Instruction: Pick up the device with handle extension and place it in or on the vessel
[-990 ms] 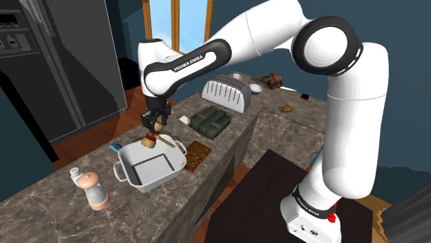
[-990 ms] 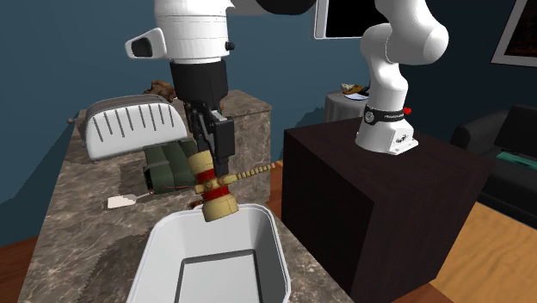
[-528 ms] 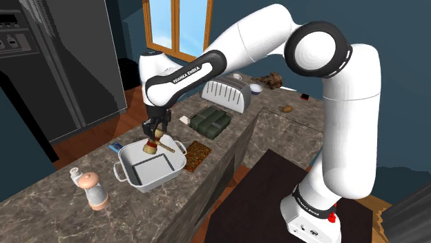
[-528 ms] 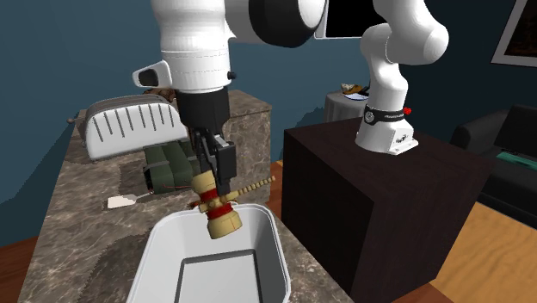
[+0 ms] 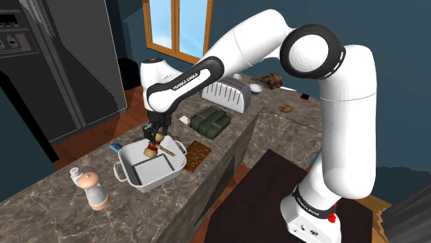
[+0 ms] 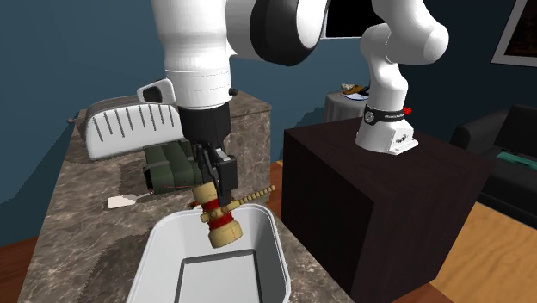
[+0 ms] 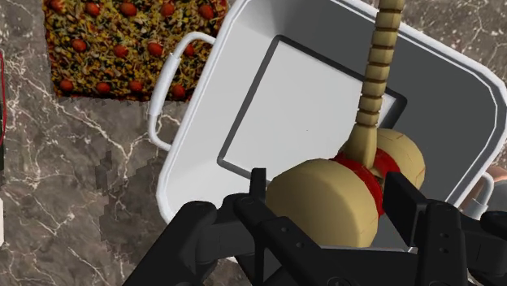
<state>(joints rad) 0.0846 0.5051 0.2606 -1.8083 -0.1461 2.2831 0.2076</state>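
- A tan and white grinder [image 5: 91, 188] stands upright near the tabletop's [image 5: 48, 207] near end, at the shoulder view's left, well apart from the gripper.
- A small blue item [image 5: 116, 146] lies flat just beyond the vessel's far corner; what it is cannot be told.
- The vessel [image 5: 153, 170], a white rectangular pan with a loop handle at each short end, sits flat on the marbled tabletop [image 6: 77, 215].
- The gripper [image 5: 153, 138] points down over the vessel's far end, its black fingers pinching the device's thick tan body from both sides.
- The device [image 6: 219, 225], tan with red bands, hangs tilted in the gripper [image 6: 213, 191]. Its lower end is about level with the vessel's [image 6: 163, 258] rim and clear of the floor, while its ribbed handle sticks out towards the second exterior view's right.
- In the wrist view the device [image 7: 341, 199] sits between the fingers of the gripper [image 7: 329, 215], over the vessel [image 7: 301, 106].
- A speckled brown mat [image 5: 197, 153] lies just beside the vessel's handle.
- A dark green folded cloth [image 5: 211, 121] and a grey toaster [image 5: 226, 92] sit farther along.
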